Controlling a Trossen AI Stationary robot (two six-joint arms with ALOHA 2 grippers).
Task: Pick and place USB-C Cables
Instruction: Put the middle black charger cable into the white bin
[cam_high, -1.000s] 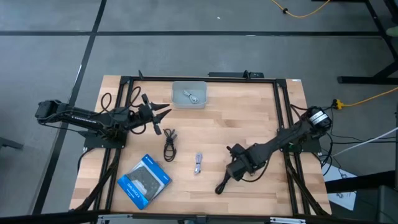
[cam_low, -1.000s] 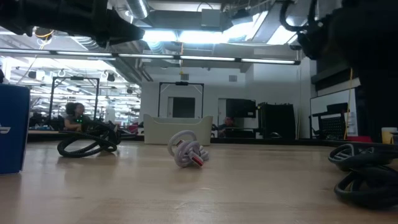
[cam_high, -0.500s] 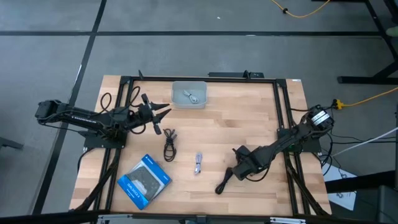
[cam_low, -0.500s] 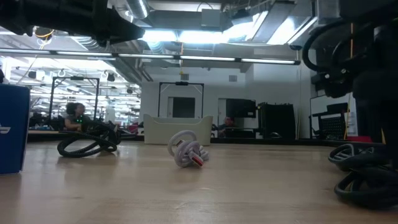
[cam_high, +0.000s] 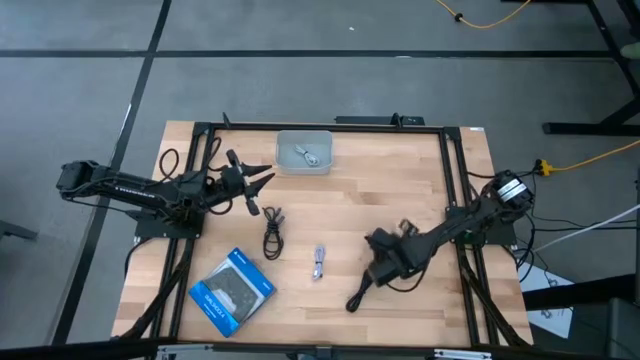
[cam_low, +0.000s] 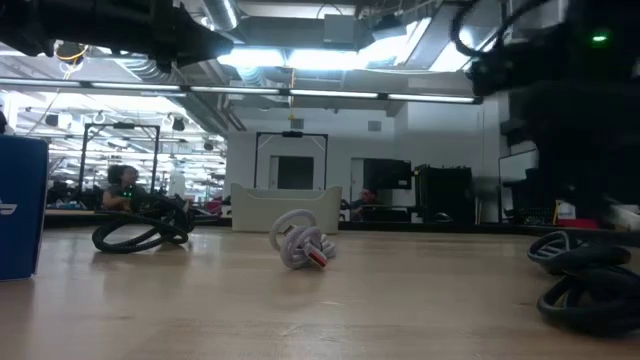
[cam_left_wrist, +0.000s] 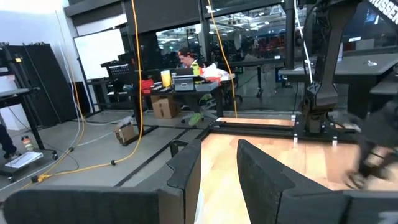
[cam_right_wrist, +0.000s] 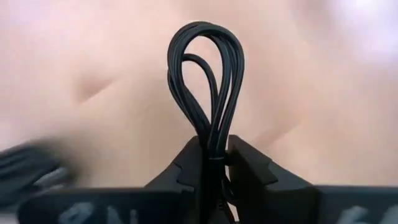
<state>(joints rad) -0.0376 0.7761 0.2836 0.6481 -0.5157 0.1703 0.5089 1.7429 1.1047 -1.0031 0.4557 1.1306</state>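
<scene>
My right gripper (cam_high: 373, 272) is low over the table's near right and shut on a black USB-C cable bundle (cam_high: 356, 297), whose loop (cam_right_wrist: 208, 68) sticks out past the fingertips. A second black cable (cam_high: 272, 232) and a pale grey cable (cam_high: 319, 262) lie flat mid-table. Another pale cable (cam_high: 308, 155) rests in the grey tray (cam_high: 284, 165) at the far edge. My left gripper (cam_high: 262, 186) hangs open over the table's left side, holding nothing. My right gripper pinches several strands of the black bundle (cam_right_wrist: 216, 142) between its two fingers, at its tied middle. The fingers slant down from the right and lie along the bundle. In the low view another black bundle (cam_low: 585, 290) lies on the table.
A flat blue-and-black packet (cam_high: 232, 290) lies at the near left. A black frame (cam_high: 455, 190) runs along the table's edges. Bare wood shows between the tray and the right arm. A person sits in the room beyond the table (cam_low: 118, 185).
My right arm has shifted a little with the black bundle and its wrist has turned. Another black bundle lies where it lay. The left arm has kept still.
</scene>
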